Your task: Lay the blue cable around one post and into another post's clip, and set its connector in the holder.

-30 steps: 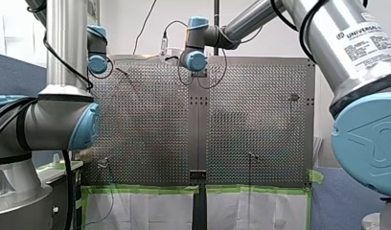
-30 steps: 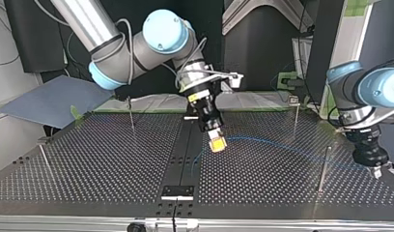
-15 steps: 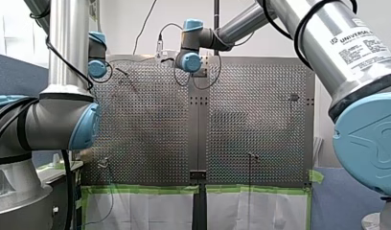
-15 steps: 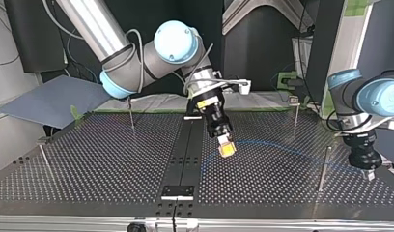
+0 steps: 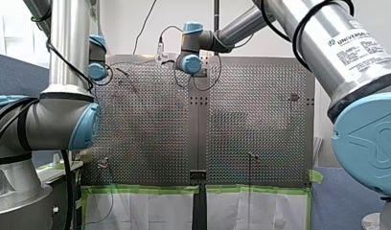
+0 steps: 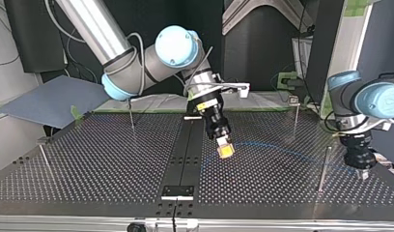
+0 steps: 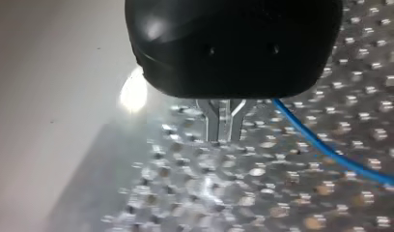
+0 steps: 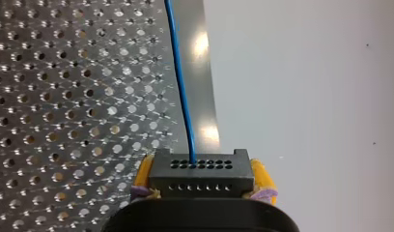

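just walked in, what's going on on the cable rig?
My right tool holds the cable's black connector between yellow pads, above the table's middle. The blue cable arcs from it toward my left tool, whose fingers are shut; whether they pinch it is unclear. The connector is not set down yet.

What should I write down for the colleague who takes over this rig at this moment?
Right tool: shut on the connector, held above the table near its middle.
Left tool: shut, low over the table. The blue cable passes beside it; whether it is gripped is unclear.
Done: the connector is lifted and the cable spans between the tools.
Left: rounding a post, the clip, and the holder, which I cannot pick out.
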